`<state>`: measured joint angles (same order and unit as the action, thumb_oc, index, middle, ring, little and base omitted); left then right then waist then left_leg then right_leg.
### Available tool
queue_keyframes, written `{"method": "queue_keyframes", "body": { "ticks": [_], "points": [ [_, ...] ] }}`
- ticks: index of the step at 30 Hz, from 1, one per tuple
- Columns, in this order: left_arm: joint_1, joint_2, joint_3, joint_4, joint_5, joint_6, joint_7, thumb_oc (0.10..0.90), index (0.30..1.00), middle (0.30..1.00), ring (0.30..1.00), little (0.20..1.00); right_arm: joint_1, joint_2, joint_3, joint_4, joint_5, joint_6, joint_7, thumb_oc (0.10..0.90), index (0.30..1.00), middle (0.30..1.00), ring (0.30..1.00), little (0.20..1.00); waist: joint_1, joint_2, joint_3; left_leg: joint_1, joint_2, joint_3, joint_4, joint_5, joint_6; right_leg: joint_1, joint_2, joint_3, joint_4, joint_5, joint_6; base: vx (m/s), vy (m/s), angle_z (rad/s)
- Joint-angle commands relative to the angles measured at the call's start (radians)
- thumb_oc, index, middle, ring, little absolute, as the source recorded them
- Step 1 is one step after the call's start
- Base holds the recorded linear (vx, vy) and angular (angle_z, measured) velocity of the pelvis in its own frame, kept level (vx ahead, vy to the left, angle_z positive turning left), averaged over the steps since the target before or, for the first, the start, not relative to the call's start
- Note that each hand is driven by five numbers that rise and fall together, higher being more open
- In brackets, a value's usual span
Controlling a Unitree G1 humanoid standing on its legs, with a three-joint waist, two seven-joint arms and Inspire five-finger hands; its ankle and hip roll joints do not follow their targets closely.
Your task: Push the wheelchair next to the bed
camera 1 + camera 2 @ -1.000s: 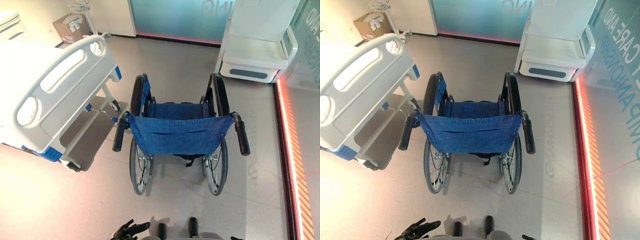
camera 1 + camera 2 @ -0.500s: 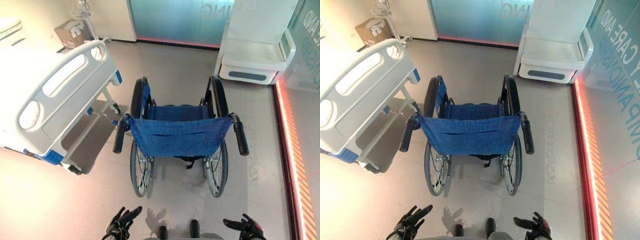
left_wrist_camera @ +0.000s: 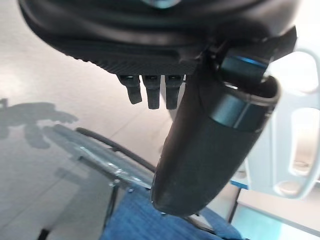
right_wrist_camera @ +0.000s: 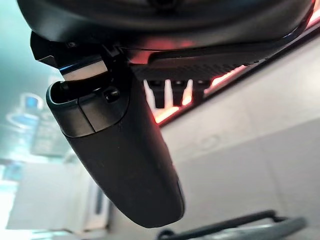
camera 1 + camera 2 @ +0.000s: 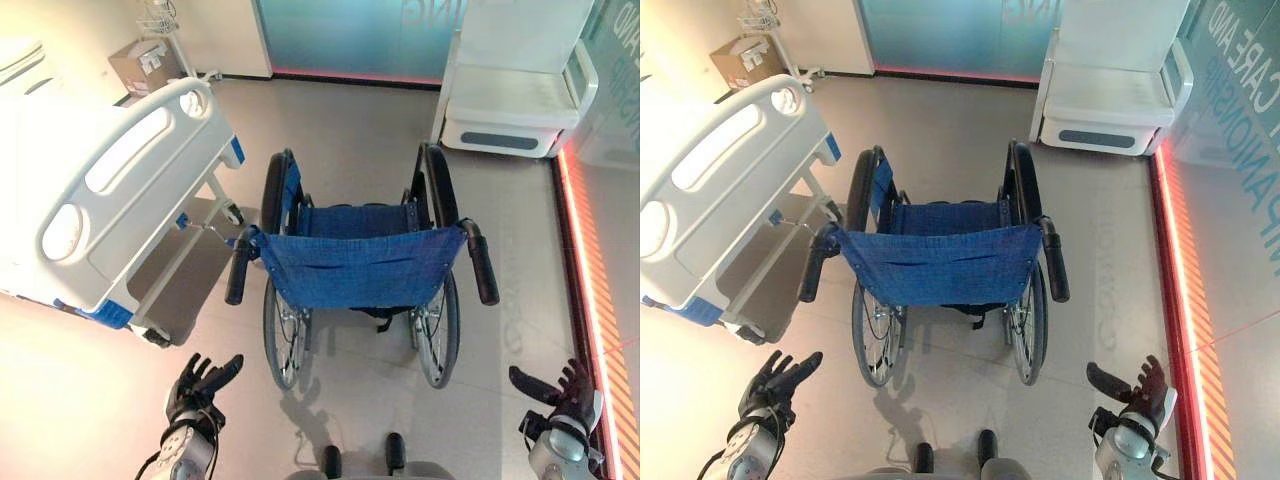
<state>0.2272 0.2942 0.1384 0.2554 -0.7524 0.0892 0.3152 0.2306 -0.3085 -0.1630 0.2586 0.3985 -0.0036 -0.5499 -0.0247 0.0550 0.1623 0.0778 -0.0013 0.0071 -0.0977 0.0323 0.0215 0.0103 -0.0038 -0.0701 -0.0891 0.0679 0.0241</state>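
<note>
A wheelchair (image 5: 355, 265) with a blue cloth back and seat stands in the middle of the floor, its back towards me. Its black push handles stick out at the left (image 5: 238, 275) and the right (image 5: 482, 270). The white bed (image 5: 110, 190), with blue corner pieces on its footboard, stands to the wheelchair's left and a little apart from it. My left hand (image 5: 200, 385) is low on the left, short of the left handle, open and holding nothing. My right hand (image 5: 560, 392) is low on the right, also open and short of the right handle.
A white cabinet-like unit (image 5: 515, 100) stands at the back right. A glowing red strip (image 5: 590, 290) runs along the floor on the right. A cardboard box (image 5: 140, 60) and a wire stand (image 5: 165, 20) are at the back left, by a frosted glass wall (image 5: 350, 35).
Both hands have come up from the lower edge and spread outwards, the left to the left and the right to the right. The wheelchair and the bed have stayed put.
</note>
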Motion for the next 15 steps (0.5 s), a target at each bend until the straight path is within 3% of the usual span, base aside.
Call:
{"method": "queue_keyframes", "body": {
  "ticks": [1, 6, 15],
  "points": [
    [-0.057, 0.119, 0.069, -0.11, -0.005, -0.038, 0.037, 0.8, 0.9, 0.9, 0.9, 0.9, -0.041, -0.07, -0.078, -0.157, -0.071, -0.104, -0.064, 0.8, 0.9, 0.9, 0.9, 0.9, 0.005, -0.037, -0.042, -0.039, -0.017, -0.02, 0.01, -0.002, 0.01, 0.02, -0.064, 0.028, 0.002, 0.015, 0.055, 0.0, 0.0, 0.0],
    [-0.074, 0.141, 0.111, -0.261, 0.007, -0.064, 0.069, 0.8, 0.9, 0.9, 0.9, 0.9, -0.075, -0.096, -0.084, -0.323, -0.1, -0.138, -0.027, 0.8, 0.9, 0.9, 0.9, 0.9, 0.011, -0.039, -0.043, -0.047, -0.017, -0.024, 0.01, 0.007, 0.011, 0.015, -0.067, 0.027, 0.002, 0.02, 0.054, 0.0, 0.0, 0.0],
    [-0.107, 0.179, 0.144, -0.459, 0.125, -0.153, 0.034, 0.8, 0.9, 0.9, 0.9, 0.9, -0.138, -0.146, -0.107, -0.559, -0.107, -0.278, -0.026, 0.8, 0.9, 0.9, 0.9, 0.9, 0.025, -0.045, -0.031, -0.049, -0.009, -0.023, 0.01, 0.007, 0.004, 0.019, -0.068, 0.025, 0.002, 0.014, 0.056, 0.0, 0.0, 0.0]
  ]
}}
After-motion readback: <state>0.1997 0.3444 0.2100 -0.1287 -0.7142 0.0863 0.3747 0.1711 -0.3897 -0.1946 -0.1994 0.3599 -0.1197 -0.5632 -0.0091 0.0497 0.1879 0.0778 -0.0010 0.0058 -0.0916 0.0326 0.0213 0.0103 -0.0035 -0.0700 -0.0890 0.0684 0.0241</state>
